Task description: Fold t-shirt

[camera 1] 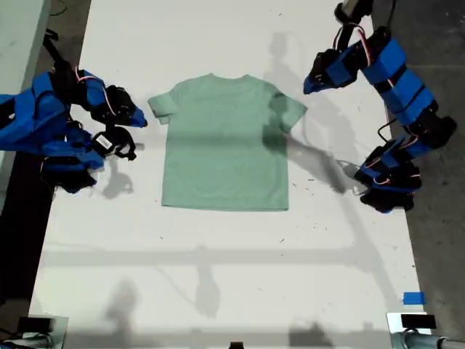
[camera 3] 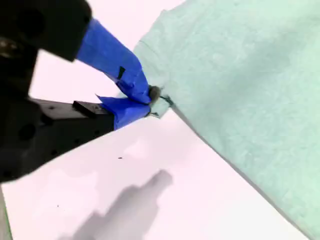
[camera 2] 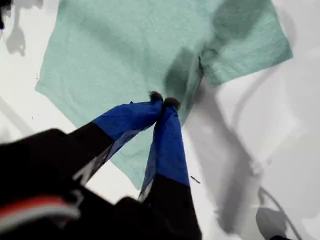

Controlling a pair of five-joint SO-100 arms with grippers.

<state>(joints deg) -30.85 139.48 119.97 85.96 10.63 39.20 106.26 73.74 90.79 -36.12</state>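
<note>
Lying flat and unfolded on a white table, the t-shirt sits in the middle of the exterior view, collar toward the far edge and hem toward the near edge, both short sleeves spread out. No fold has been made yet, so the step in hand looks like taking hold of the cloth for a first fold.

My first gripper hangs above the sleeve on the exterior view's right. Its wrist view looks down on the armpit seam, where that sleeve joins the body. The blue-taped jaws are pressed together at the tips with nothing between them. They appear to be raised off the fabric, casting a shadow on it, though I cannot be sure they are clear of it.

My second gripper is at the sleeve on the exterior view's left. Its jaws are closed above the very edge of the cloth. A small bit of the sleeve edge seems caught at the tips, but the tips are well above it and neither pinch nor touch it.

To do this well, I judge that each gripper should open, reach the fabric, and pinch only the top layer near a sleeve. Both should then lift evenly so the shirt folds without dragging or bunching.
</note>
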